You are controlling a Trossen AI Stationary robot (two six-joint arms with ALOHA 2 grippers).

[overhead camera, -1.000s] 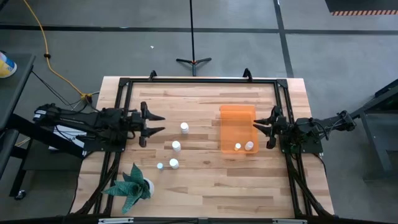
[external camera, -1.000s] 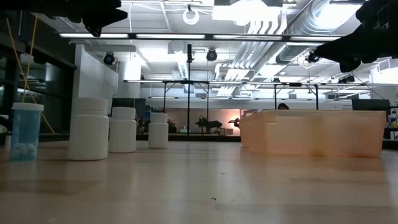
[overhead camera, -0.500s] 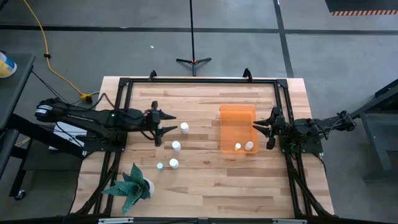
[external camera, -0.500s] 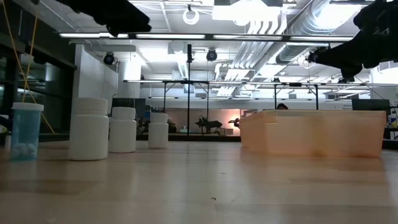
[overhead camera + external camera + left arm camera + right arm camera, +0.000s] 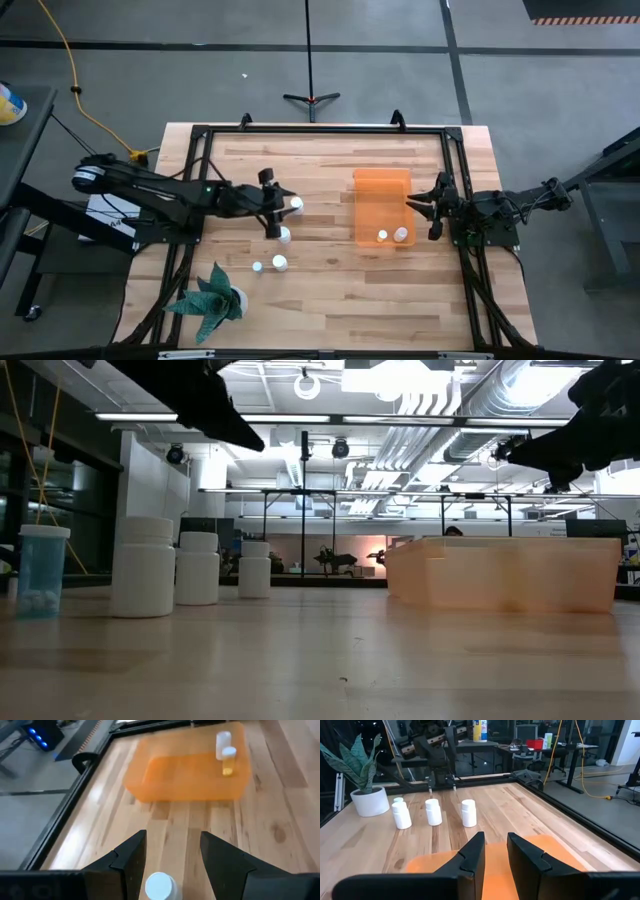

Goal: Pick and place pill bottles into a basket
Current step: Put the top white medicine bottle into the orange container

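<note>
left gripper hangs with fingers spread wide over the loose pill bottles, between the two nearest the basket. two bottles stand inside that orange bin. right gripper waits nearly closed at the basket's right wall.

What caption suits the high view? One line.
Left gripper reaches among loose pill bottles; two more already sit in the basket.
</note>
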